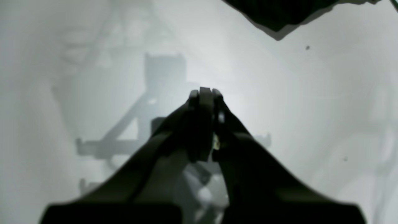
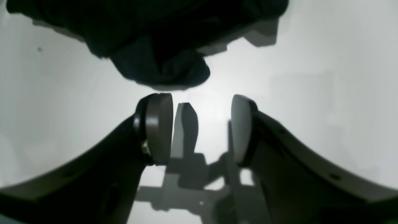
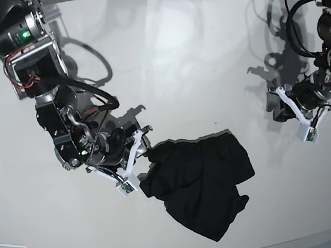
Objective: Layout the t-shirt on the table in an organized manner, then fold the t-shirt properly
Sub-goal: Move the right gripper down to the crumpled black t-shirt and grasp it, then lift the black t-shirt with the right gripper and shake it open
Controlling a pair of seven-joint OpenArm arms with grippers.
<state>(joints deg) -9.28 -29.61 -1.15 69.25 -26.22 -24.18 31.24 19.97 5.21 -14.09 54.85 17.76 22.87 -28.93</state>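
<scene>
Though no writing shows, right gripper gapes (empty) beside t-shirt — left gripper closed.

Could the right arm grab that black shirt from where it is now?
Probably yes. The right gripper is open just short of the shirt, which bunches right ahead of its fingers, and only bare table lies between them.
</scene>
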